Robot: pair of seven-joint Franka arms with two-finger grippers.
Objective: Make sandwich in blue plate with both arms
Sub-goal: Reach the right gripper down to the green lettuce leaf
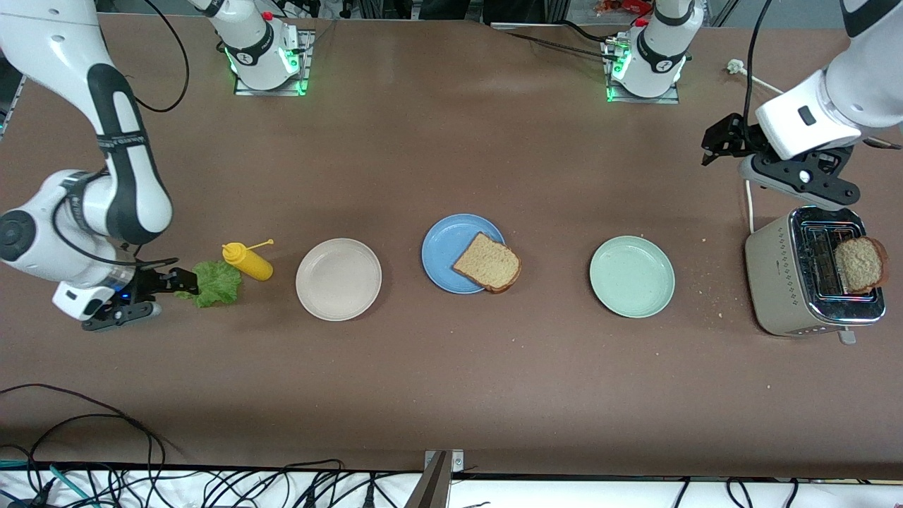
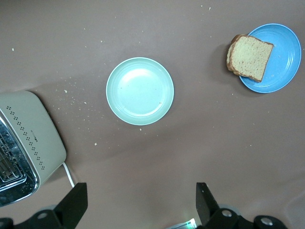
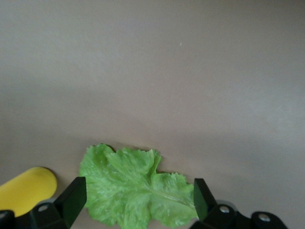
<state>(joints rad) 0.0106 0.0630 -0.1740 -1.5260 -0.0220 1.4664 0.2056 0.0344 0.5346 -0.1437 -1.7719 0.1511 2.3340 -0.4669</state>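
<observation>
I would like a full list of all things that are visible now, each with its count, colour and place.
Blue plate: one, blue, middle of the table.
Bread slice: one, brown, on the blue plate, overhanging its rim.
Beige plate: one, beside the blue plate, toward the right arm's end.
Green plate: one, pale green, toward the left arm's end.
Toaster: one, beige and chrome, at the left arm's end.
Second bread slice: one, brown, sticking out of the toaster.
Lettuce leaf: one, green, beside the mustard bottle.
Mustard bottle: one, yellow, lying down.
Right gripper: black, open, at the lettuce leaf.
Left gripper: black, open, above the table near the toaster.
</observation>
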